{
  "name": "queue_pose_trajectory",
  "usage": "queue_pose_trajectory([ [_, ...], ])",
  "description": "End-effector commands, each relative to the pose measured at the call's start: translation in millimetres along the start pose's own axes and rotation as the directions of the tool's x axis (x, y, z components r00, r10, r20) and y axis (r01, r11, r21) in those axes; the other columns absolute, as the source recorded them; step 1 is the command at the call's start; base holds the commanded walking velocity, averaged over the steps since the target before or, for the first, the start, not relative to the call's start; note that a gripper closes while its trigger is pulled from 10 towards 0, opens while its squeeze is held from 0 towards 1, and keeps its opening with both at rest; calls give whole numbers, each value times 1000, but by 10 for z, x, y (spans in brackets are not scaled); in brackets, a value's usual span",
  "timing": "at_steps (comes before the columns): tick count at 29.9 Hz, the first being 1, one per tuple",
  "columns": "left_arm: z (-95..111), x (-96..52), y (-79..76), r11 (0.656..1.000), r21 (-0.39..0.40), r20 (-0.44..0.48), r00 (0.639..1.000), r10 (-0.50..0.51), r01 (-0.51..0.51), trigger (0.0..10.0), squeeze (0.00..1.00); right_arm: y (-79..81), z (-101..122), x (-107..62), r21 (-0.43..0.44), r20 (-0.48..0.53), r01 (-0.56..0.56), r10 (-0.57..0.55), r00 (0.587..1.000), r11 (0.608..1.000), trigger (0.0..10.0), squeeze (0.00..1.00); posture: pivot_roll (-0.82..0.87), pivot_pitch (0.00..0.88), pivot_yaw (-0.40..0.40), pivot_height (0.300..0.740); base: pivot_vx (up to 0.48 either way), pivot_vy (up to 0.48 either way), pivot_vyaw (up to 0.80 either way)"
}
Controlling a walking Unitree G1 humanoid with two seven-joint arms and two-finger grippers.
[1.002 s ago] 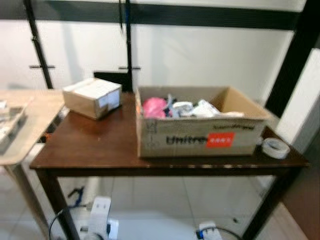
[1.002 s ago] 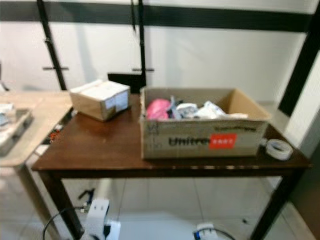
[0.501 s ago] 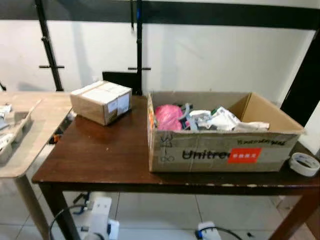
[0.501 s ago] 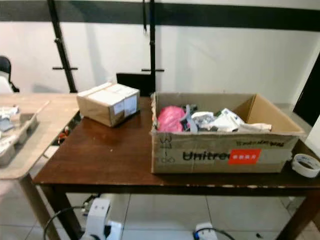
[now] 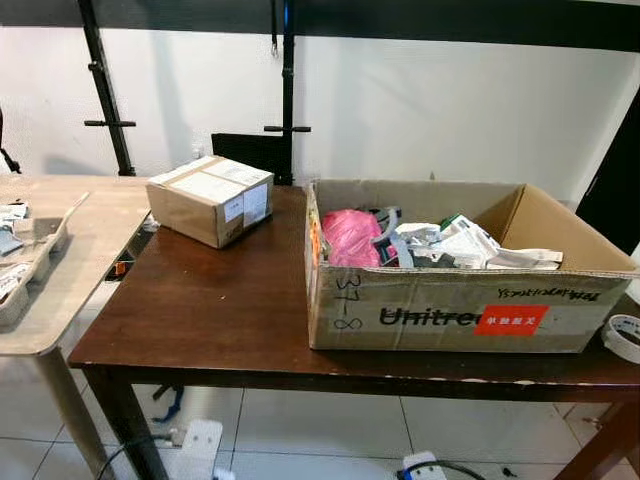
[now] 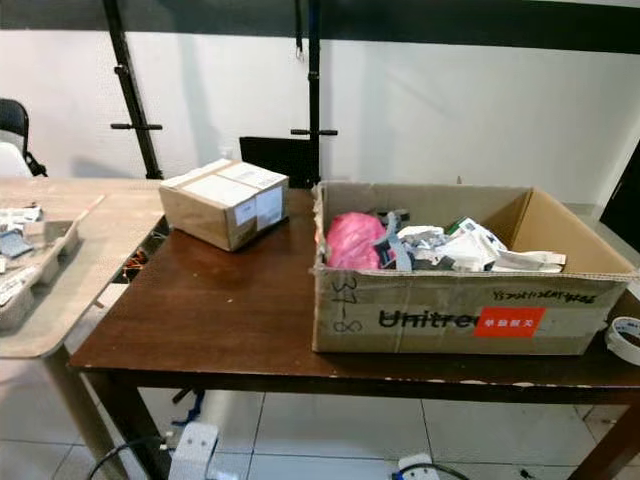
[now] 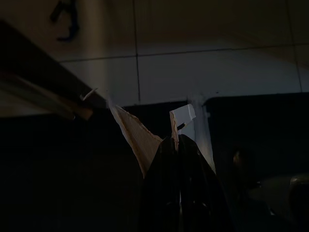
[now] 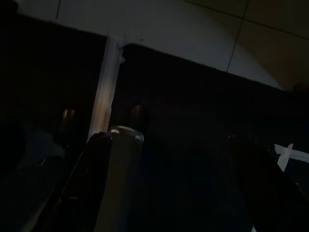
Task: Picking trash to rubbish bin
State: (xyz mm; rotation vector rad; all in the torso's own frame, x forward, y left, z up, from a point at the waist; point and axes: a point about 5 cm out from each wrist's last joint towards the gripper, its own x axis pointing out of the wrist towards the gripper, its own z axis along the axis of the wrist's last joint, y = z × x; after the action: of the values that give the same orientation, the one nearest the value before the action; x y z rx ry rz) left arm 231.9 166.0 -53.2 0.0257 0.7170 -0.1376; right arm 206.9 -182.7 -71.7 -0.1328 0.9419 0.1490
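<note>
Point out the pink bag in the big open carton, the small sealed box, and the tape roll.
pink bag (image 5: 350,236), left eye view, on its bulging top.
small sealed box (image 5: 210,198), left eye view, on its taped top face.
tape roll (image 6: 627,338), right eye view, on its white rim at the table's right end.

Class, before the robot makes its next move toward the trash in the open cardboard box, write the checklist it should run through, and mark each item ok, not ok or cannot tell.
1. Open cardboard box stands fully on the brown table: ok.
2. Trash visible from above, such as the pink bag and white wrappers: ok.
3. Small sealed box stands apart from the open box: ok.
4. Tape roll lies at the table's right edge, near the box: cannot tell if it will interfere.
5. Left gripper fingers together: ok, though the view is dark.
6. Right gripper ready: cannot tell, view too dark.
</note>
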Motion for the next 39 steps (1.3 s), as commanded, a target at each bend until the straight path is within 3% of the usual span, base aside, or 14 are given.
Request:
queue_pose_trajectory([
  [1, -82, -27, -2, 1000, 5, -15, 1000, 3, -3, 10000, 0, -8, -78, -13, -12, -27, -4, 4, 1000, 1000, 10000, 0, -3, 123, -42, 740, 0, 0, 0],
  [13, -64, -34, 38, 999, 21, -4, 1000, 26, -26, 10000, 0, -46, -16, -9, -17, -16, 1, -2, 1000, 1000, 10000, 0, 12, 118, -47, 740, 0, 0, 0],
  [39, 53, 4, 38, 1000, 19, 10, 1000, 18, -18, 10000, 0, -61, 1, -8, 3, -8, 13, -13, 1000, 1000, 10000, 0, 4, 113, -31, 740, 0, -326, 0],
])
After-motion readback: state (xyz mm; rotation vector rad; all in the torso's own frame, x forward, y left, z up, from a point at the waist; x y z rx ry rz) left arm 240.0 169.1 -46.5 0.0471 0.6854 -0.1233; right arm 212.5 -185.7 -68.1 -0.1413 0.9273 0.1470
